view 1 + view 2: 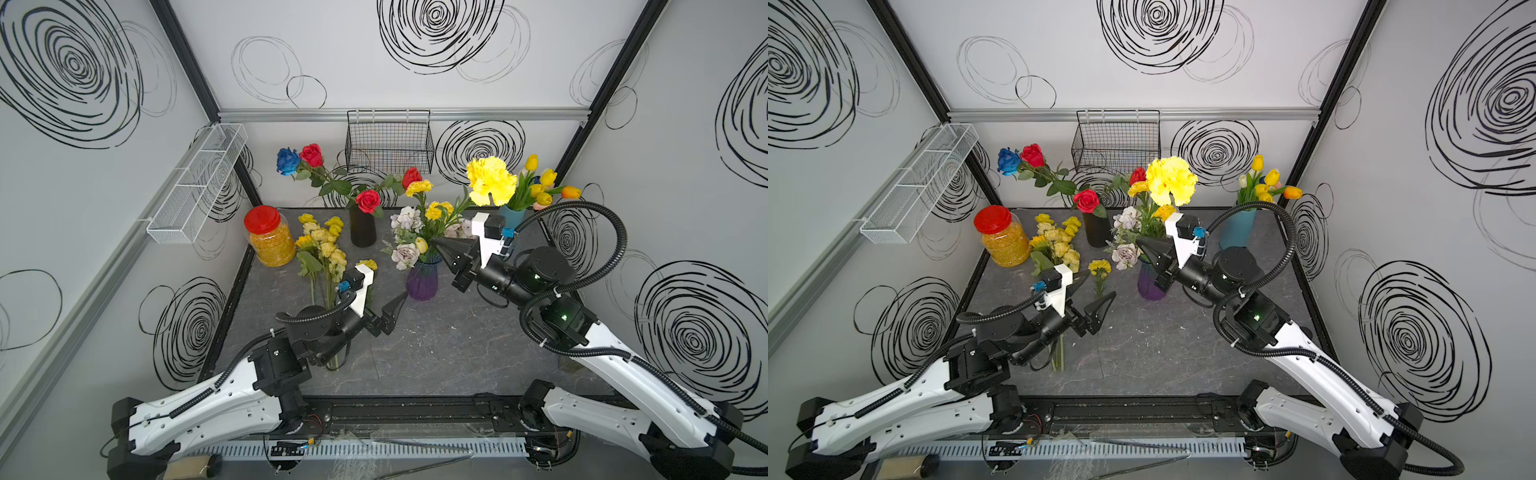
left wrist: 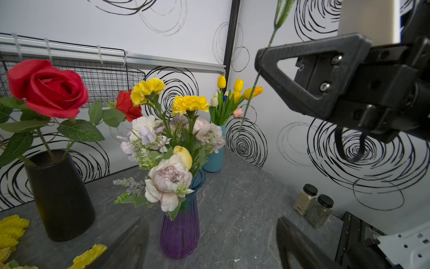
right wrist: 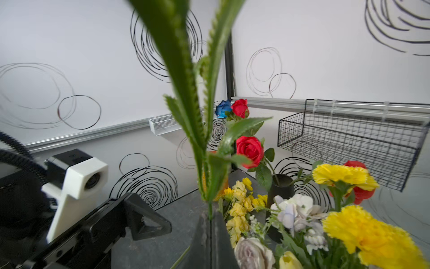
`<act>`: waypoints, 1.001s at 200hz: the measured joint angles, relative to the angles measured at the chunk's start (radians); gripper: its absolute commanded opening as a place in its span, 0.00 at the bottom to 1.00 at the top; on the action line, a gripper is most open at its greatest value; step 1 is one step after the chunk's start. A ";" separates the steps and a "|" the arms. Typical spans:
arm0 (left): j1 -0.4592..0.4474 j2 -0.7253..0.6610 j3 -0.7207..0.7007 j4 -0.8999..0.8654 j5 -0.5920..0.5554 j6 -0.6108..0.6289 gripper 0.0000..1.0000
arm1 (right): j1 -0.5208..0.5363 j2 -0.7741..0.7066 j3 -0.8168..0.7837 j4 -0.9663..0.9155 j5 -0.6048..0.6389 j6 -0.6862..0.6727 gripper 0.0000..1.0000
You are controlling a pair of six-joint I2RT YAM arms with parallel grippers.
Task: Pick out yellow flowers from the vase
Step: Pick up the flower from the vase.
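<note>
The right gripper [image 1: 1142,243] is gripping a yellow carnation [image 1: 1171,180] above the purple vase [image 1: 1150,286]. The left gripper [image 1: 1098,286] is hovering, jaws apart, beside yellow flowers [image 1: 1059,245] on the table [image 1: 1183,345].

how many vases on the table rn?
3. Black vase at the back, left of centre; purple vase in the middle; blue vase in the back right corner. None looks hidden, though the arms block some of the surface.
</note>
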 measured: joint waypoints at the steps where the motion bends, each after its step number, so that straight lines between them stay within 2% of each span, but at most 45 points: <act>1: -0.001 0.000 0.000 0.000 0.003 0.002 0.82 | 0.002 -0.002 -0.002 0.000 0.000 0.000 0.03; 44: -0.013 0.007 0.000 0.000 0.079 0.013 0.79 | 0.064 -0.048 -0.092 -0.012 -0.059 0.044 0.03; 72: -0.017 0.025 -0.006 0.010 0.140 0.012 0.72 | 0.107 -0.060 -0.133 -0.008 -0.075 0.059 0.03; 113: -0.023 0.069 -0.007 0.028 0.201 0.014 0.49 | 0.148 -0.053 -0.167 0.009 -0.106 0.066 0.03; 164: -0.025 0.098 -0.007 0.026 0.232 0.017 0.10 | 0.177 -0.043 -0.182 0.035 -0.108 0.065 0.04; 185: -0.025 0.099 -0.007 0.024 0.230 0.013 0.00 | 0.181 -0.041 -0.190 0.038 -0.100 0.060 0.07; 200: -0.025 0.098 -0.007 0.025 0.227 0.009 0.00 | 0.183 -0.041 -0.193 0.045 -0.095 0.055 0.09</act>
